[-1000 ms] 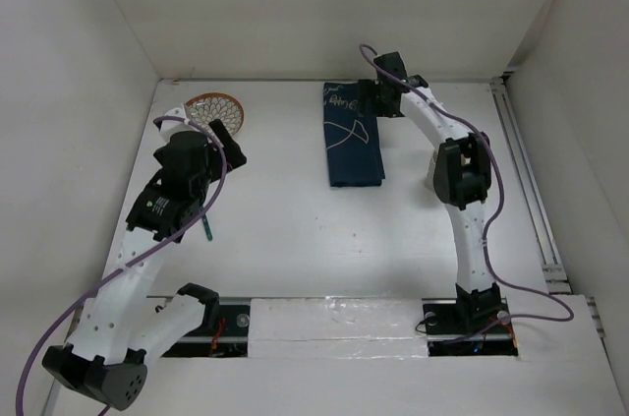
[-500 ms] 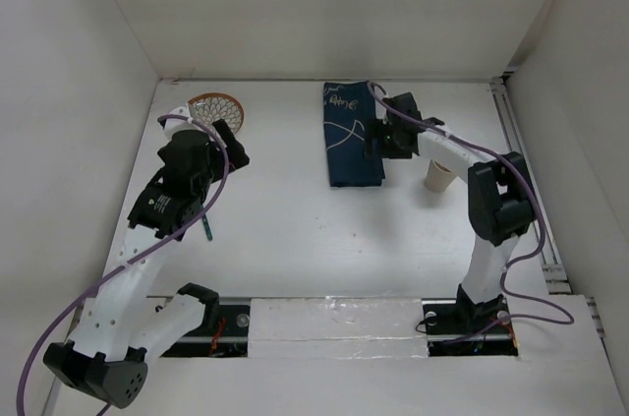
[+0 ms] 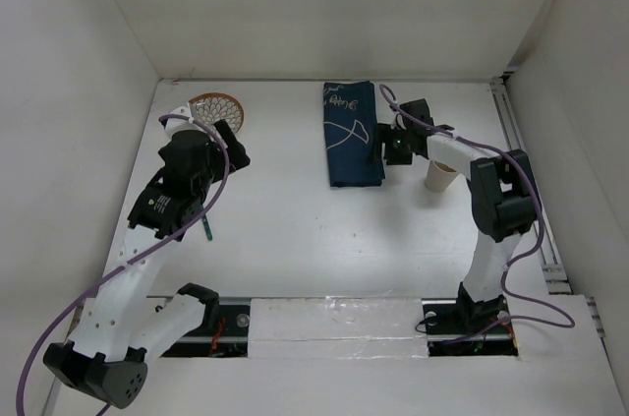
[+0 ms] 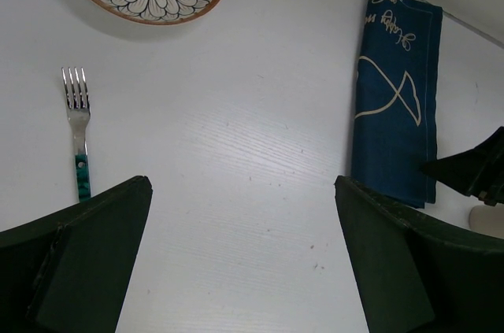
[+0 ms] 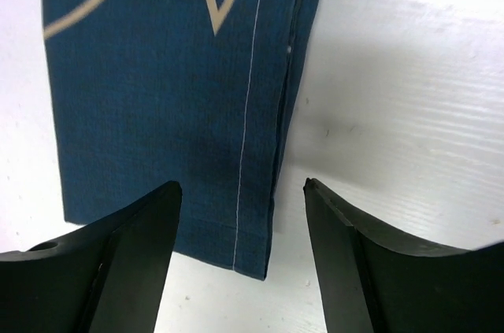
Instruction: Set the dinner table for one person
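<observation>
The plain white matte table spans the whole scene, rigid and fixed. What you handle is the folded dark blue cloth mat at far centre. It looks soft, light and floppy, so pinch its right hem by the near corner. Your right gripper hangs wide and empty over that hem, and the left gripper gapes empty too. A second ago the right arm was at the cloth's far end; it has pulled nearer, uncovering a tan cup.

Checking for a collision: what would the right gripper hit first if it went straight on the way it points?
Probably the blue cloth, near its long edge; the right gripper points down there, jaws open, table alongside. Depth is unclear.
</observation>
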Available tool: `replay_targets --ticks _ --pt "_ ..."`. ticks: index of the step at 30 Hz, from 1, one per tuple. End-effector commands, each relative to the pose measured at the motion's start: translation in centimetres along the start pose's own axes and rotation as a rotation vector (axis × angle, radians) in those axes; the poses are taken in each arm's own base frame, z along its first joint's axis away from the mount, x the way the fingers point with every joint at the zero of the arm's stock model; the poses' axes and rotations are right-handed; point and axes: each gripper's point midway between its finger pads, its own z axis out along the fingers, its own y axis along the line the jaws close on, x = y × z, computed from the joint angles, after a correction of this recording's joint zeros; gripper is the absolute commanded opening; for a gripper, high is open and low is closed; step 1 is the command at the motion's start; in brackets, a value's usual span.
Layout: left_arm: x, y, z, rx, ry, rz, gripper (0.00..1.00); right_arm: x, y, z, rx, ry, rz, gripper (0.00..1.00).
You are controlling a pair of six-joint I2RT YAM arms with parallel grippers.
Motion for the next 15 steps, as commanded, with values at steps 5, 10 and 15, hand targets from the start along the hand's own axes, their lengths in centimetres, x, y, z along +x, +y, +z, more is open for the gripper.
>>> replay_targets --ticks 5,10,15 --pt "-1.2 -0.4 -0.6 0.027 -0.047 -0.005 1.00 1.3 0.2 0.9 -0.069 0.013 -0.001 0.66" --pt "-1.3 -0.2 -0.6 0.020 -0.052 -0.005 1.00 1.9 0.0 1.1 -0.067 0.020 0.001 0.39" --pt "-1.3 -0.2 -0.6 0.020 -0.052 -0.005 1.00 1.8 0.1 0.9 -0.069 0.012 -0.001 0.37"
